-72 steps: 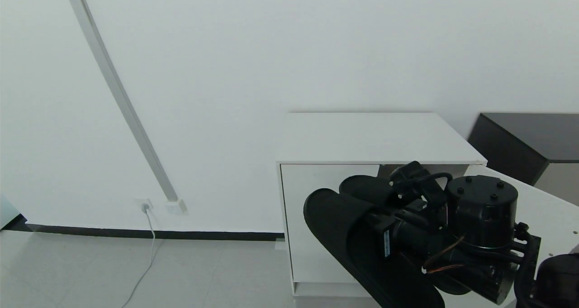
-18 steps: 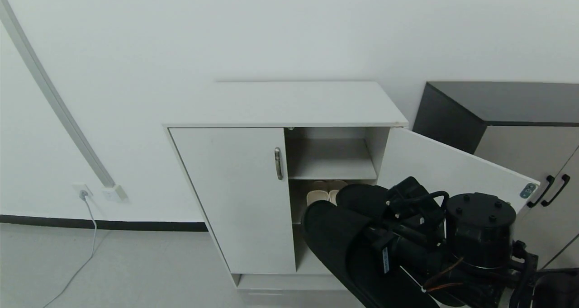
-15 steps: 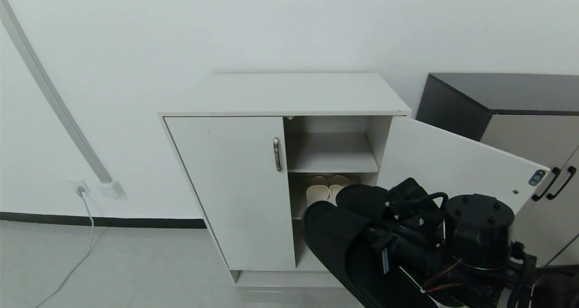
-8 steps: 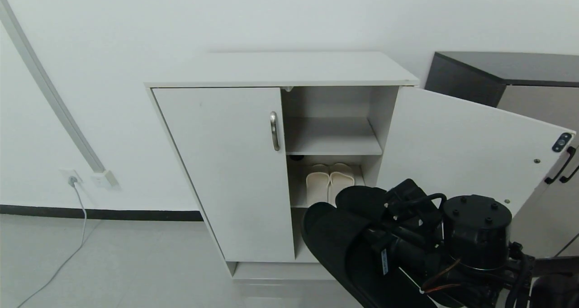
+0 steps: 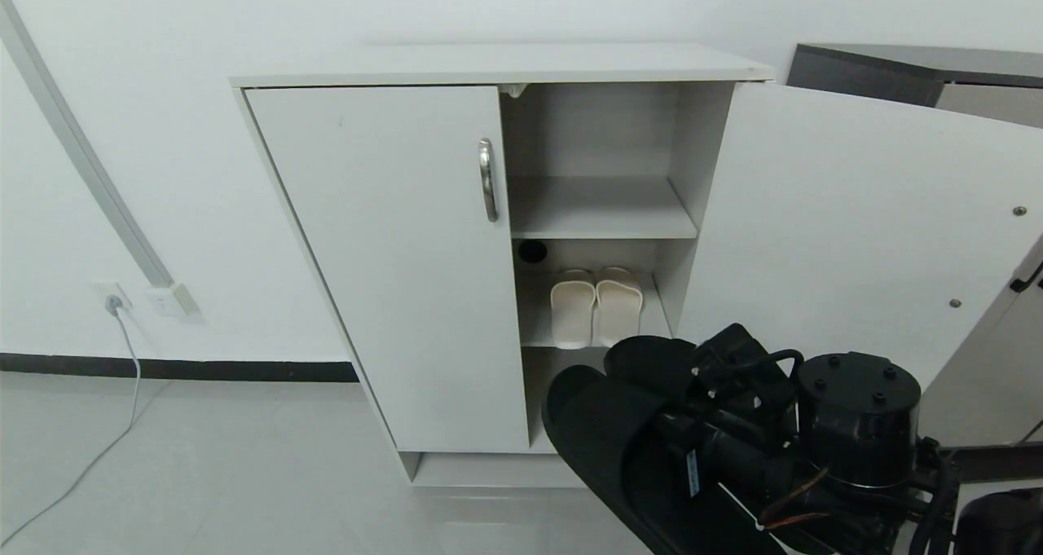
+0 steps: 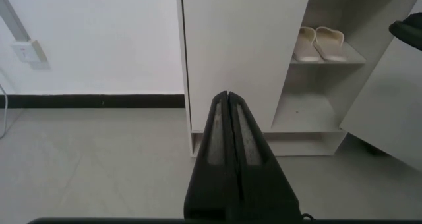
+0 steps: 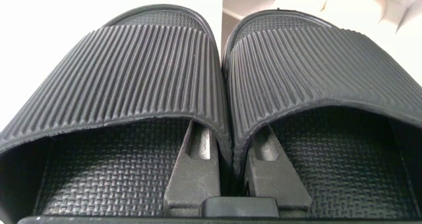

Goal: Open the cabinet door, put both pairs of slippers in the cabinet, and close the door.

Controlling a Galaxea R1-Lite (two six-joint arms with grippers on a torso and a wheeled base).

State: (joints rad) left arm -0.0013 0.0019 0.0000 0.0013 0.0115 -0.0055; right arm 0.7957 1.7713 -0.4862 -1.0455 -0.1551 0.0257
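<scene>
The white cabinet (image 5: pixel 383 237) stands against the wall, its right door (image 5: pixel 855 221) swung open and its left door shut. A cream pair of slippers (image 5: pixel 595 306) (image 6: pixel 320 43) lies on the middle shelf. My right gripper (image 5: pixel 693 425) (image 7: pixel 227 165) is shut on the black pair of slippers (image 5: pixel 619 433) (image 7: pixel 217 92), pinching their touching inner sides, and holds them in front of the open compartment at the height of the bottom shelf. My left gripper (image 6: pixel 228 128) is shut with nothing in it, well above the floor and pointing at the cabinet's left door.
A dark cabinet (image 5: pixel 921 74) stands to the right, behind the open door. A wall socket with a cable (image 5: pixel 114 306) and a slanted cable duct (image 5: pixel 73 139) are at the left. Grey floor (image 5: pixel 204 473) lies free in front of the left door. The top shelf (image 5: pixel 599 209) is bare.
The head view has closed in on the cabinet and dropped, so the cabinet looks larger and the cream slippers show fully. The black slippers keep the same place in my right gripper.
</scene>
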